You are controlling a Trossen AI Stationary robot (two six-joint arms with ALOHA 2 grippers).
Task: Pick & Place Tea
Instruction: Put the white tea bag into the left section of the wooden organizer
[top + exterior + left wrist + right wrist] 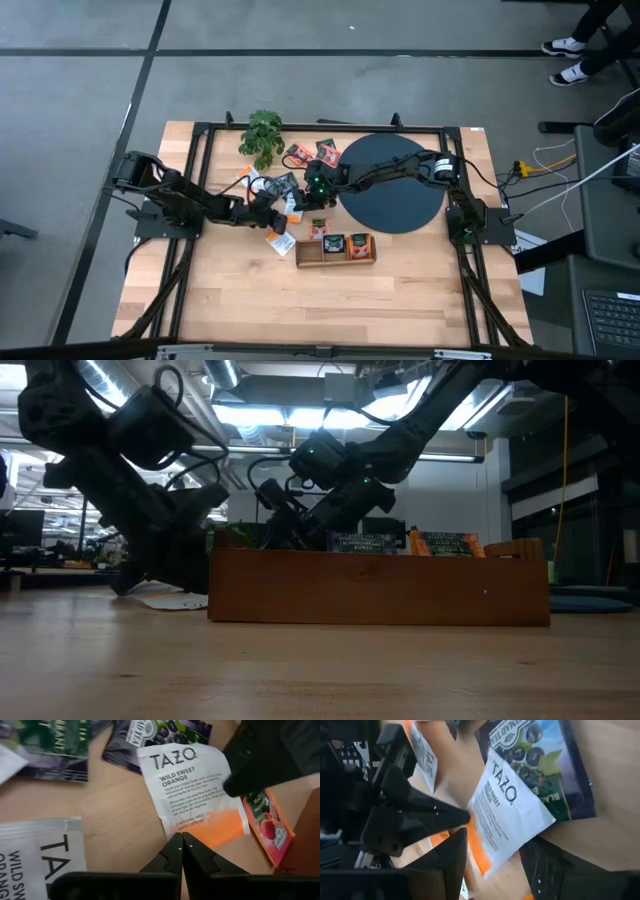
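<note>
My left tool (182, 836) is pressed together, tips holding the orange edge of a flat white-and-orange paper tea packet (192, 787) held up off the pale wooden worktop (115, 815); my right tool (492, 857) is spread, straddling that same packet.

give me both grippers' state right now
Left gripper: shut, tips holding the edge of the white Tazo Wild Sweet Orange packet.
Right gripper: open, fingers straddling that same packet, not yet closed on it.
</note>
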